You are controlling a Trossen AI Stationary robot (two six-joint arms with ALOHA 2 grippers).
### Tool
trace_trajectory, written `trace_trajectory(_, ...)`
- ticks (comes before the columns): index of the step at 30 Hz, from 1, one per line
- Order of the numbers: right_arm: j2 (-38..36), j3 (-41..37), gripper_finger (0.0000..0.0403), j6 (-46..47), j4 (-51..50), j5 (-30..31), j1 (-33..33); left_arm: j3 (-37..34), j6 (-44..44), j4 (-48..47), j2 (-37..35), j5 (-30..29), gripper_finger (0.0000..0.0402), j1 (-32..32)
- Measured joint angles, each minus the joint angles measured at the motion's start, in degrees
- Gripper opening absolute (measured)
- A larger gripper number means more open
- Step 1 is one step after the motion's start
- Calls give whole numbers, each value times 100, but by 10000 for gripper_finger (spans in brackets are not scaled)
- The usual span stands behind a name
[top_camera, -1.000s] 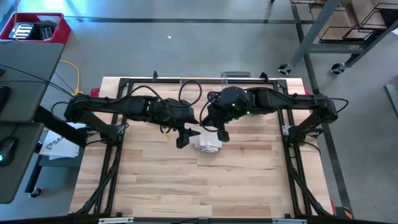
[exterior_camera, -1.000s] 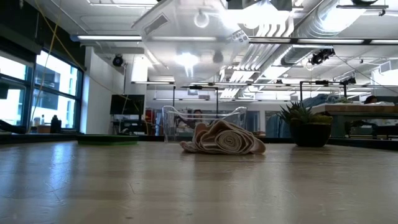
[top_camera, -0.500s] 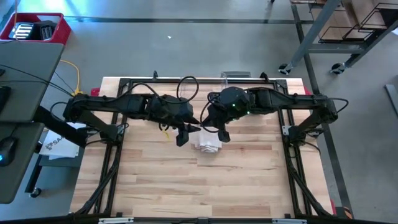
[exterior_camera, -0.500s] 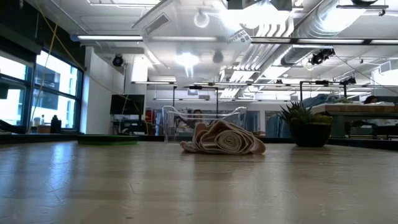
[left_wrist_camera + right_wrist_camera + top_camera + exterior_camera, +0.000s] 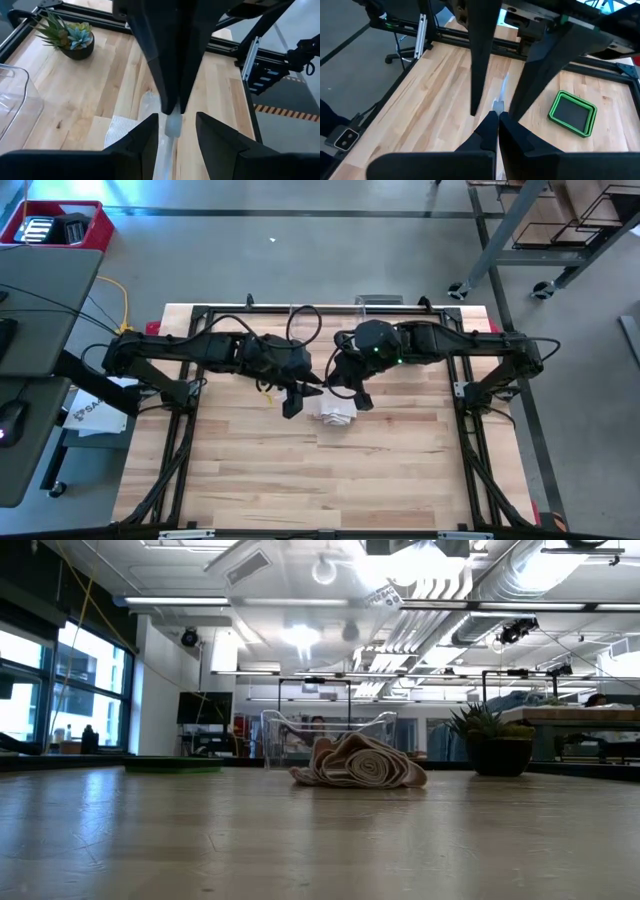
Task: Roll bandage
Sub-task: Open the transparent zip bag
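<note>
The bandage [image 5: 337, 410] is a loose beige heap [image 5: 360, 765] lying on the wooden table near its middle. A white strip [image 5: 172, 125] rises from the heap to my right gripper [image 5: 497, 116], which is shut on it high above the table [image 5: 328, 386]. Facing it, my left gripper [image 5: 176, 116] is open [image 5: 312, 390]. Its two fingers [image 5: 480, 65] stand on either side of the right fingertips and the strip. Whether they touch the strip I cannot tell. Neither gripper shows in the low view. My right gripper pinches the bandage's free strip end [image 5: 500, 100] between its two shut fingertips. The fingers slant down from the table's right side toward the left gripper. The strip hangs slack below them [image 5: 167, 150], and the rest of the bandage lies heaped on the table.
A potted plant [image 5: 70, 37] and a clear plastic container [image 5: 378, 302] stand at the table's far side. A green tray [image 5: 572, 114] lies on the left part of the table. The near half of the table is bare wood [image 5: 320, 480].
My left gripper's fingers have drawn closer together around the strip and the right fingertips, without shutting. Both arms stay where they were, and the heap on the table has not moved.
</note>
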Motion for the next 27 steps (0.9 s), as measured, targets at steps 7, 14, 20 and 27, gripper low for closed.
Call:
trace_trajectory(7, 0, 0, 0, 107, 39, -30, 2, 0, 12, -45, 49, -63, 124, 2)
trace_trajectory(14, 0, 0, 0, 112, 37, -31, 2, 0, 18, -7, 76, -1, 124, 2)
trace_trajectory(20, 0, 0, 0, 127, 35, -46, 2, 0, -2, -2, 78, 1, 98, 2)
trace_trajectory(27, 0, 0, 0, 294, 31, -50, 2, 0, -1, 0, 79, 5, 28, 0)
